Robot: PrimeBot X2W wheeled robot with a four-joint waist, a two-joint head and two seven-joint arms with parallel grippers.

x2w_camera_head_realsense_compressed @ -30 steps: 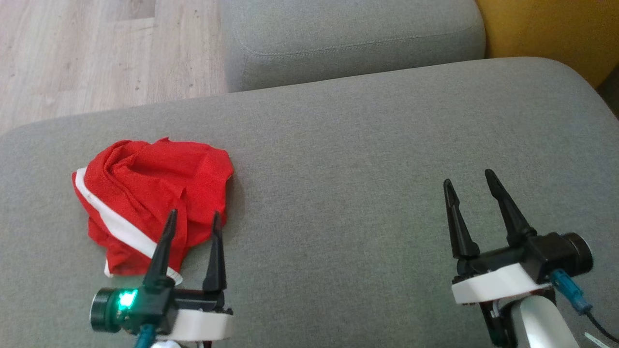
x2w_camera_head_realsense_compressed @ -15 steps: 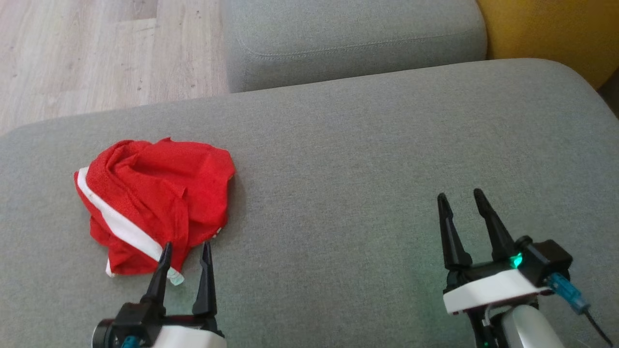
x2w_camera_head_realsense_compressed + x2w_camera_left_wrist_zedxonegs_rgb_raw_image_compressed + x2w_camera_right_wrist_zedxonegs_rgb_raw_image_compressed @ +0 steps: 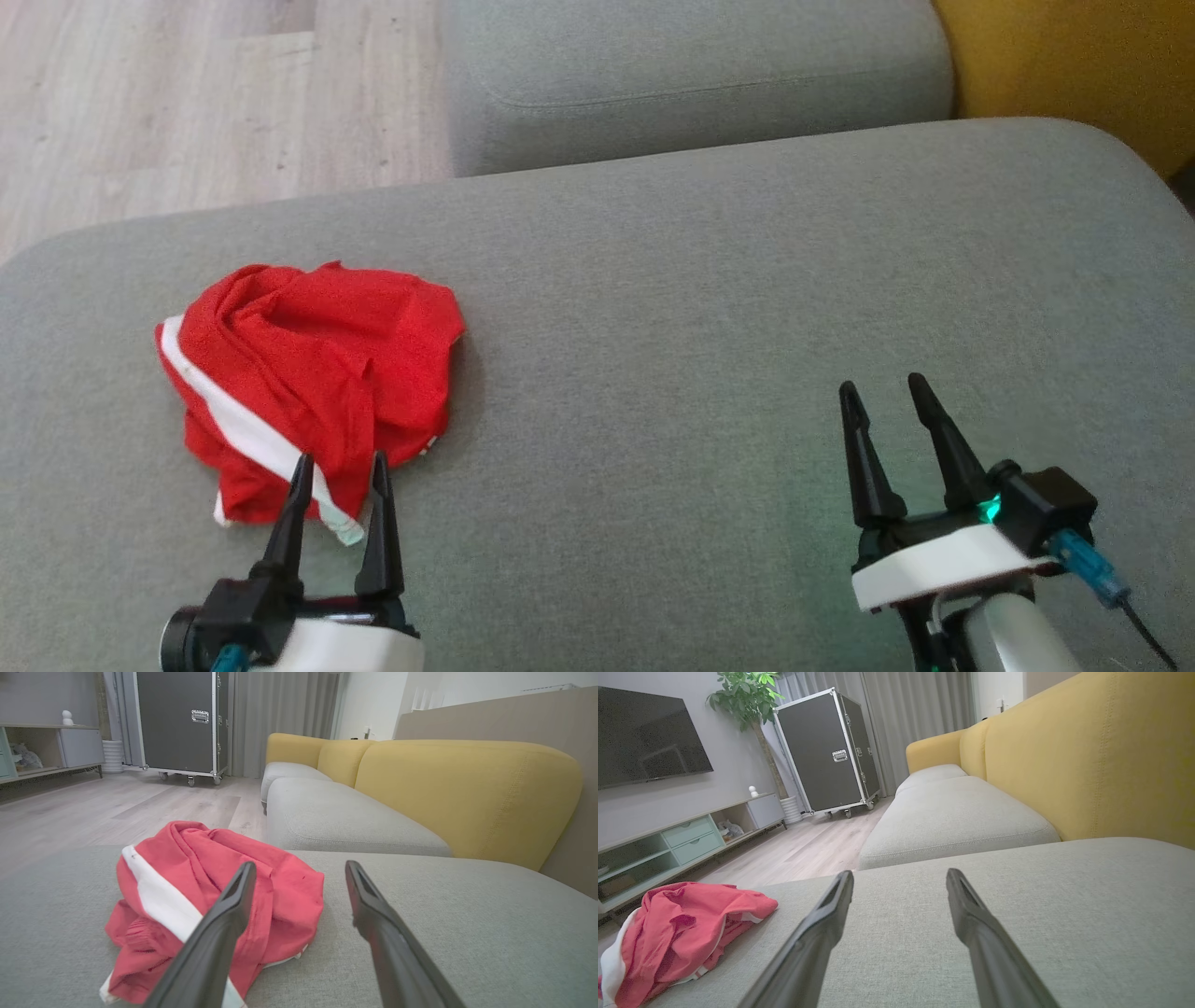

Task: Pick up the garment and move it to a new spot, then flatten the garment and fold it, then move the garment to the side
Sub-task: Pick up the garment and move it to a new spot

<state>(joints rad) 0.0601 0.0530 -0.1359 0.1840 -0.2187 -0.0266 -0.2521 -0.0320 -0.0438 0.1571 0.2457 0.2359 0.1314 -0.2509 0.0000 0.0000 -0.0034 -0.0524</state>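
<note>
Garment (image 3: 308,373), red and crumpled, lies on the grey sofa seat (image 3: 700,308); left hand (image 3: 341,457), spread, aims at its near edge for pickup, right hand (image 3: 880,383) spread well apart.

We are looking down on a broad grey seat cushion (image 3: 709,308), with a second grey cushion (image 3: 691,84) lying beyond it, and yellow backrests (image 3: 467,793) are rising along their right side. Pale wood-plank floor (image 3: 187,103) is stretching away to the left. Across the room we are seeing a black wheeled flight case (image 3: 831,751) standing beside long grey curtains (image 3: 915,718), a leafy plant (image 3: 742,695) next to it, and a dark television (image 3: 644,737) hanging on a grey wall (image 3: 668,795) above a low cabinet (image 3: 691,840) with pale green drawers.
</note>
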